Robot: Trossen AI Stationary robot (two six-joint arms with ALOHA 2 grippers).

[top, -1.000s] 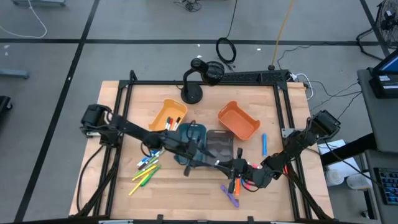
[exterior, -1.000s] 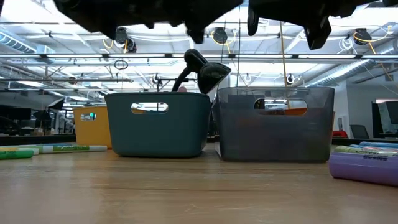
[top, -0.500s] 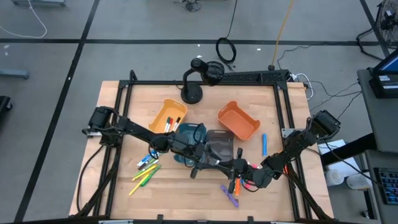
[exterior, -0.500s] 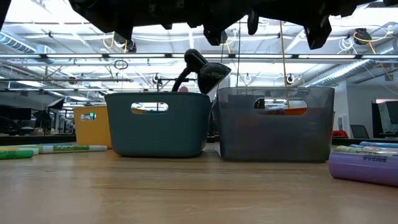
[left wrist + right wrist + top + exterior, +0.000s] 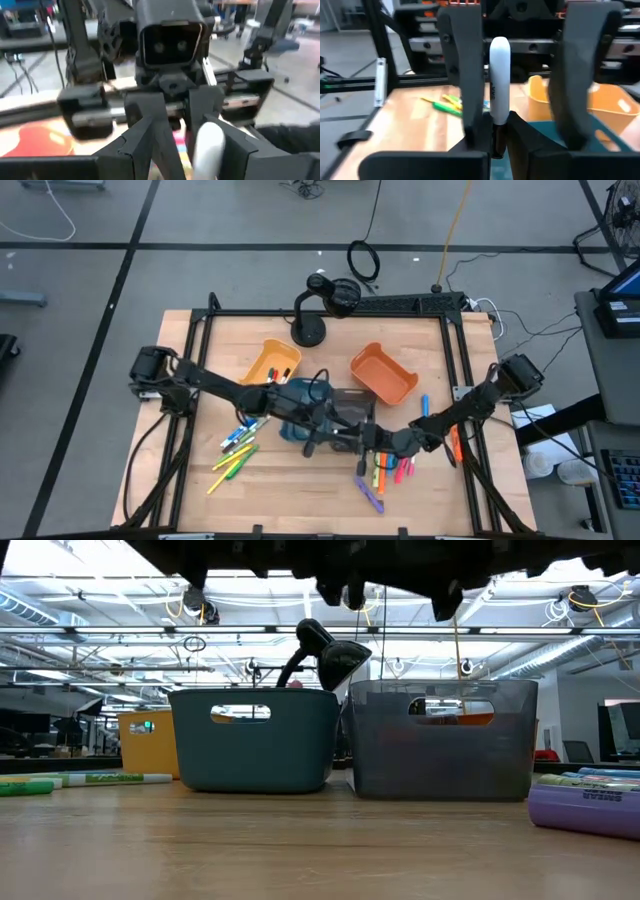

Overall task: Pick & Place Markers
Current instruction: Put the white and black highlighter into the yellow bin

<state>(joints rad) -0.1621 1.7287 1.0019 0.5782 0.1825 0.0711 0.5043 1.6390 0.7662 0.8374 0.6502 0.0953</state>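
My right gripper (image 5: 360,442) is shut on a white marker (image 5: 499,75) above the grey bin (image 5: 352,412). My left gripper (image 5: 333,436) faces it, open. Its fingers (image 5: 466,75) stand on either side of the marker; whether one touches it I cannot tell. The left wrist view shows the same marker (image 5: 206,150). Green and yellow markers (image 5: 235,452) lie on the table at the left. Orange, pink and purple markers (image 5: 385,477) lie at the right, and a blue marker (image 5: 424,412) lies farther back. My right gripper pinches the white marker's near end (image 5: 496,119) between its two fingers. The marker runs along the fingers and sticks out past their tips toward my left gripper. It is lifted clear, above the grey bin.
A teal bin (image 5: 300,400) stands beside the grey bin. A yellow bin (image 5: 270,365) with markers in it and an orange bin (image 5: 383,373) stand farther back. A black stand (image 5: 310,320) is at the far edge. Bare wood lies along the near edge.
My right gripper has swung toward the table's left and far side, up to my left gripper, and its wrist has rolled. My left gripper has stayed about where it was.
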